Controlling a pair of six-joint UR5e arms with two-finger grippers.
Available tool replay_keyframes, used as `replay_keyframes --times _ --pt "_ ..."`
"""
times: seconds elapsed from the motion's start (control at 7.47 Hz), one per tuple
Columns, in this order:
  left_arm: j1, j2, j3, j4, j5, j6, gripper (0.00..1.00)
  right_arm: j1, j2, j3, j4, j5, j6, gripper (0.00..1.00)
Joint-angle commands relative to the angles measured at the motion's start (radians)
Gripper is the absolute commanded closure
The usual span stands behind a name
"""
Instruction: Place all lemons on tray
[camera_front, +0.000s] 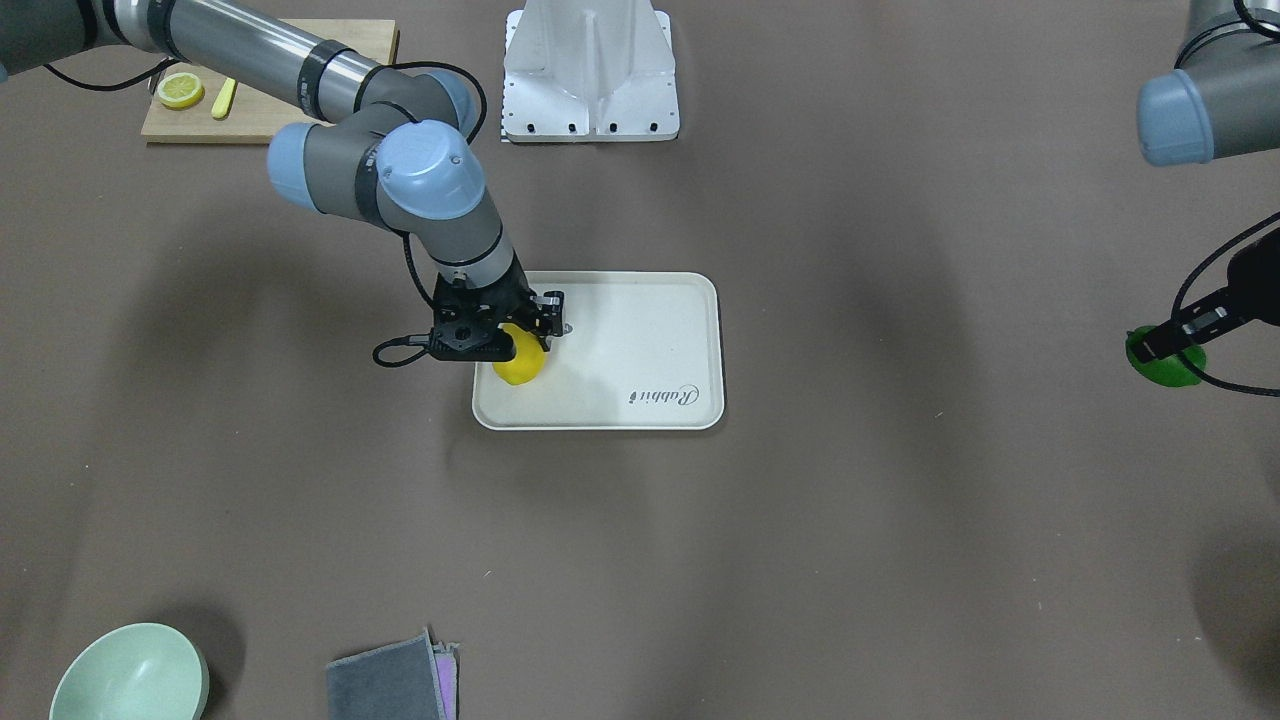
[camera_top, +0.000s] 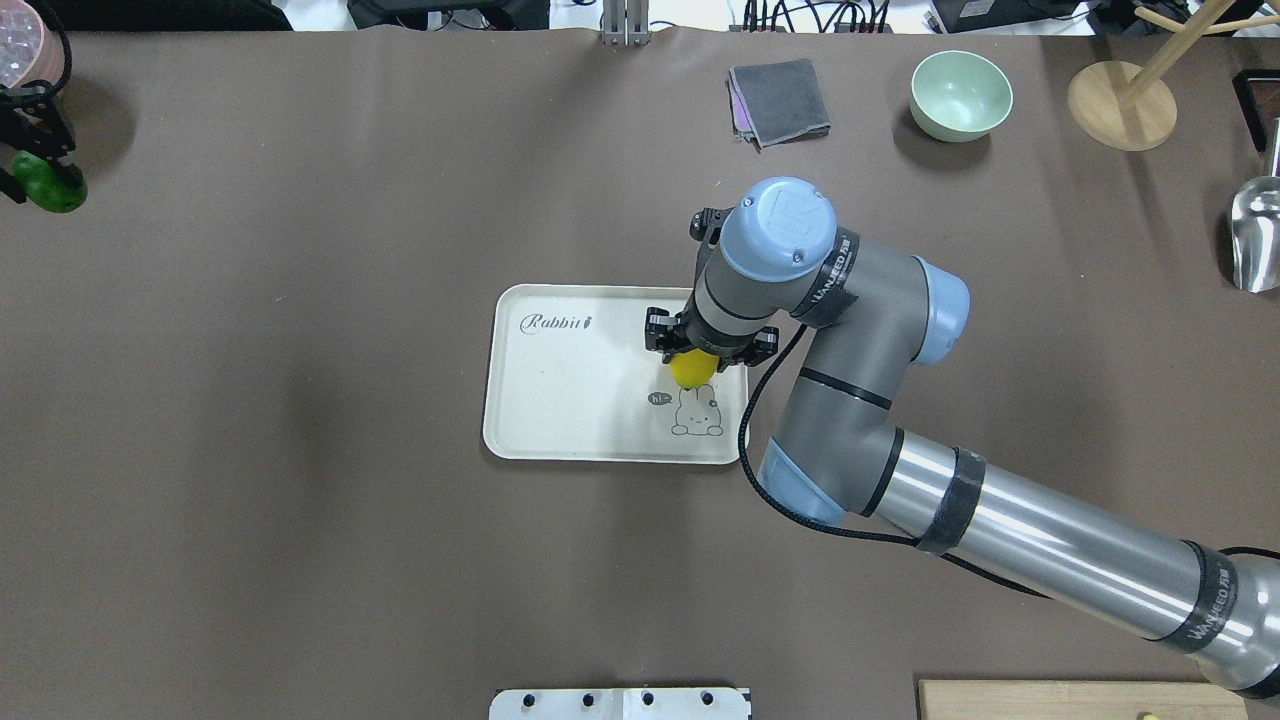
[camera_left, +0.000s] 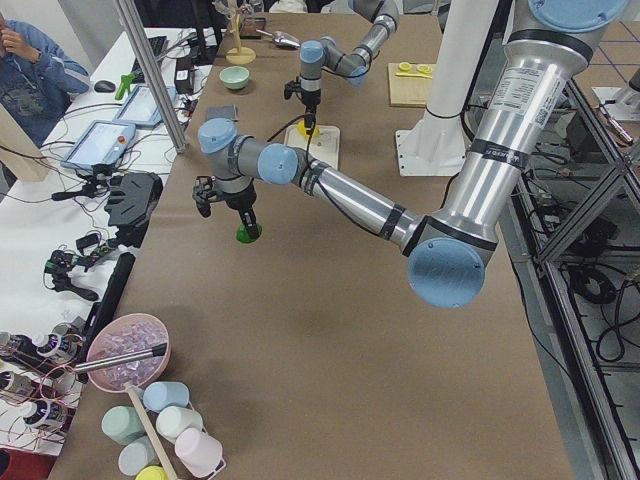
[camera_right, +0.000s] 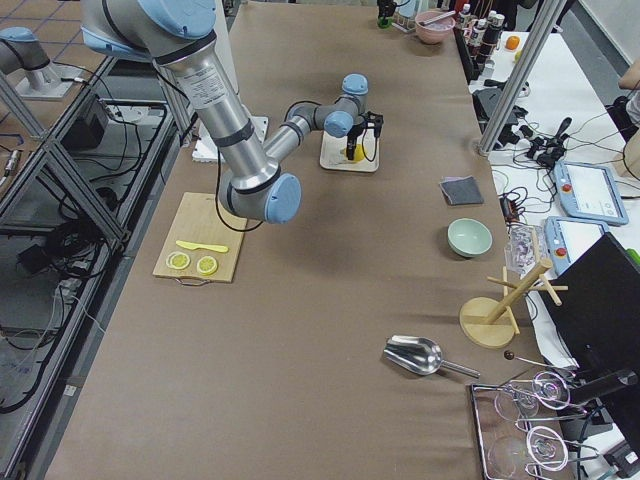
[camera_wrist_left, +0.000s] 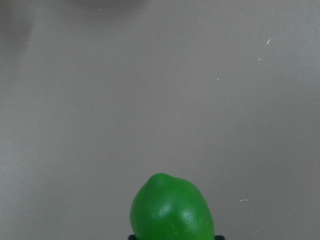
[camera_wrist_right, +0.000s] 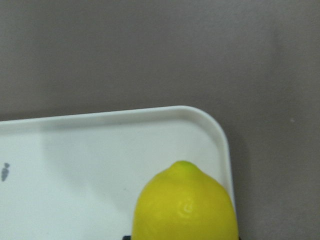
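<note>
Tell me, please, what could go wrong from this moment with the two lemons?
1. The right gripper holds the yellow lemon close to the rim of the tray. If it is released there, the oval fruit may roll over the edge.
2. The green lemon, at the left gripper, is far from the tray. On such a long carry, a weak grip could drop it, and it might roll away.
</note>
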Motion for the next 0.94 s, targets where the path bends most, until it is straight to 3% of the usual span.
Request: replay_keyframes --times 0.0,0.13,0.27,0.54,0.67,0.8 --pt "0.002 -0.041 0.000 0.004 -0.006 -0.001 1.00 -0.023 0.013 -0.017 0.000 -0.018 0.014 0.79" --pt "0.021 -0.075 0.003 0.004 -0.006 -0.009 1.00 -0.023 0.011 -0.013 -0.002 -0.020 0.014 0.01" --pt "0.056 -0.092 0.011 0.003 -0.006 -0.010 1.00 -0.013 0.016 -0.002 -0.041 -0.018 0.014 0.00" --pt "0.090 -0.147 0.049 -0.007 -0.008 -0.013 1.00 0.062 0.001 0.110 -0.173 0.028 0.002 0.00" --pt "0.113 -0.155 0.037 0.001 -0.065 -0.021 1.00 0.141 -0.050 0.206 -0.250 0.072 -0.022 0.00" --pt "0.157 -0.167 0.023 -0.006 -0.081 -0.120 1.00 0.258 -0.167 0.334 -0.281 0.126 -0.110 0.00"
